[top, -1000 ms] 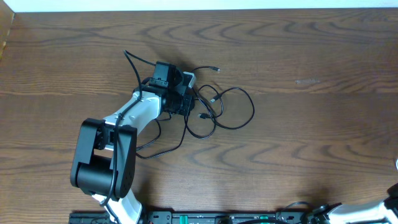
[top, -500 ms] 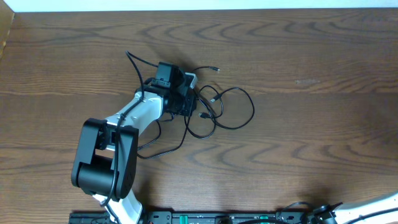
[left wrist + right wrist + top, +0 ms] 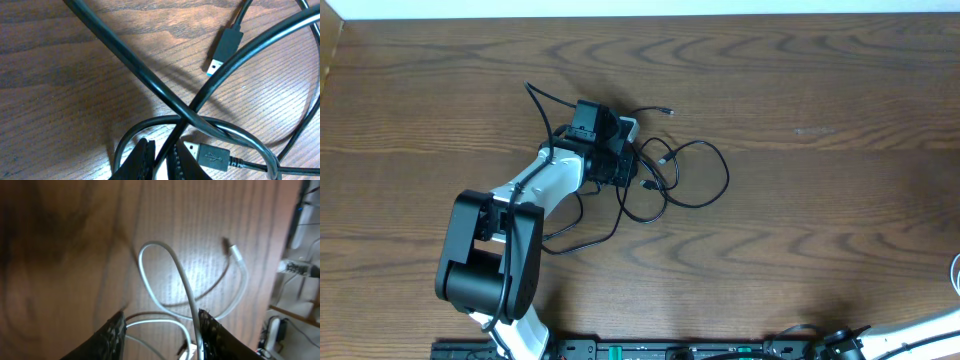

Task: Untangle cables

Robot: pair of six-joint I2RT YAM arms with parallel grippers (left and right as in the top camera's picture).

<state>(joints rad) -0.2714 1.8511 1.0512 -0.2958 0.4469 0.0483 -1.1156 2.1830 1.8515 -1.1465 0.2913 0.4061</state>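
Note:
The black cable (image 3: 712, 192) lies in loose crossing loops at the table's middle. In the left wrist view its strands (image 3: 150, 80) cross, with one USB plug (image 3: 225, 45) at top right and another (image 3: 212, 156) by the fingers. My left gripper (image 3: 623, 163) sits on the tangle's left side, its jaws (image 3: 161, 161) shut on one black strand. The white cable (image 3: 170, 275) lies looped on the wood under my right gripper (image 3: 160, 332), which is open with a strand running between its fingers. A bit of white cable (image 3: 956, 272) shows at the overhead view's right edge.
The left arm's own thicker black wire (image 3: 536, 102) arcs off its wrist, and another curve (image 3: 585, 238) lies beside the arm. The right arm (image 3: 920, 335) barely shows at the bottom right corner. Equipment and a table edge (image 3: 295, 265) lie at the right.
The left gripper stays at the tangle, almost still. The right arm has reached further out past the bottom right corner, and the white cable bit has shifted slightly at the right edge.

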